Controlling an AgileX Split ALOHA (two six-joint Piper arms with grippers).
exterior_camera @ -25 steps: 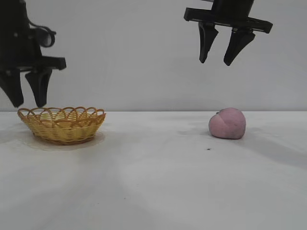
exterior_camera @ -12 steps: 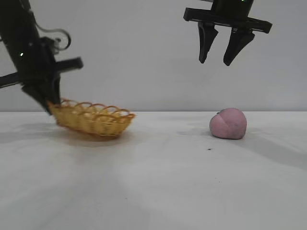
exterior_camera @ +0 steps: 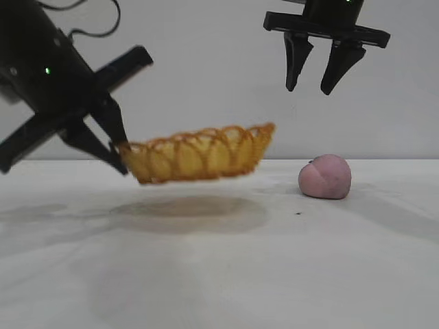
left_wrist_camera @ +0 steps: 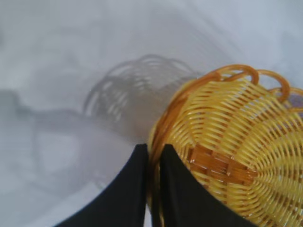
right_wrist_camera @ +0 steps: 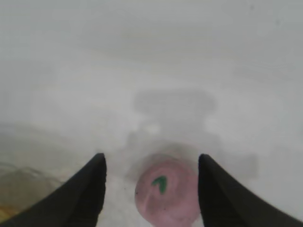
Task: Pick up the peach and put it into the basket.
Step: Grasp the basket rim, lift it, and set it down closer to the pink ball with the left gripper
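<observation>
Pink peach [exterior_camera: 325, 176] below right claw [exterior_camera: 310, 84].

Peach [exterior_camera: 325, 176]: small, round, dusty pink, with a crease; it lies on the white table, at the right.
Basket [exterior_camera: 199, 153]: yellow-orange, woven, with looped rim; lifted off the table, slightly tilted, left of the peach, apart from it.

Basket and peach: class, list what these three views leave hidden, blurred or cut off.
- Basket interior: exterior view is level, so the wall hides it; left wrist view cuts off its far half.
- Peach underside: rests on the table; right wrist view crops its lower edge.
- Left gripper fingertips: blurred in the exterior view.
- Right gripper: its body is cut off by the exterior view's top edge.
</observation>
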